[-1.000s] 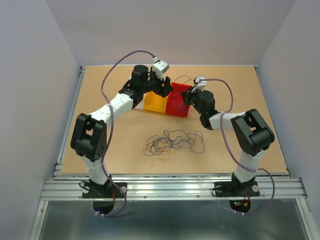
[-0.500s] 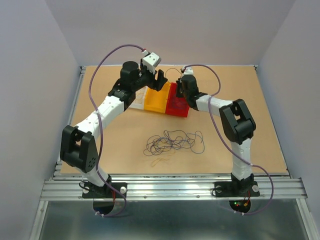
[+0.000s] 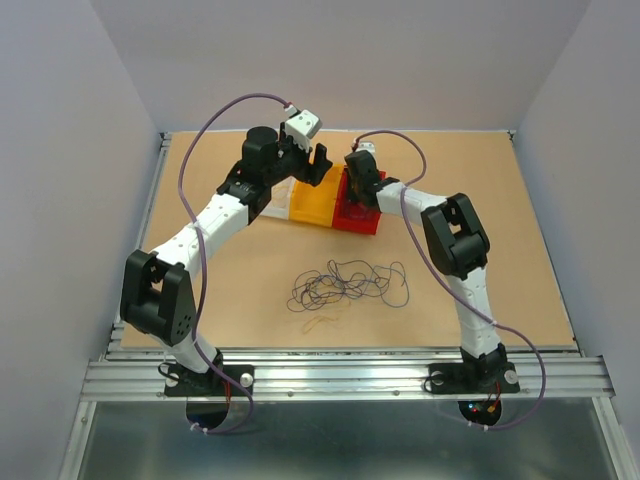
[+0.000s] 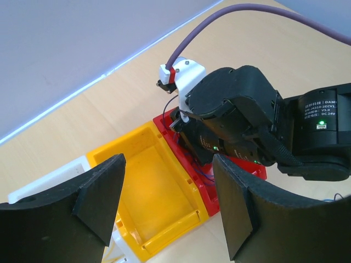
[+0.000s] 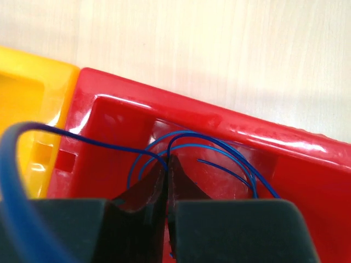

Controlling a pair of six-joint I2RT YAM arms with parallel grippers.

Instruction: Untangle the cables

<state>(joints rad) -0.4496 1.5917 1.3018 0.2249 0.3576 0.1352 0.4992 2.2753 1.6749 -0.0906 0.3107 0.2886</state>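
Right gripper (image 5: pixel 166 161) clenched, down inside the red bin (image 5: pixel 109 104), with a blue cable (image 5: pixel 98 143) pinched at its tips and looping over the bin floor! Left gripper (image 4: pixel 167 200) hung released, jaws wide, above the yellow bin (image 4: pixel 148 181) touching the red bin's left side. Under it all was a tan wooden table (image 3: pixel 500 250), boxed by pale grey walls (image 3: pixel 350 60). The tangle of cables (image 3: pixel 345 285) lay between the arm bases and the red bin, stretched left to right.
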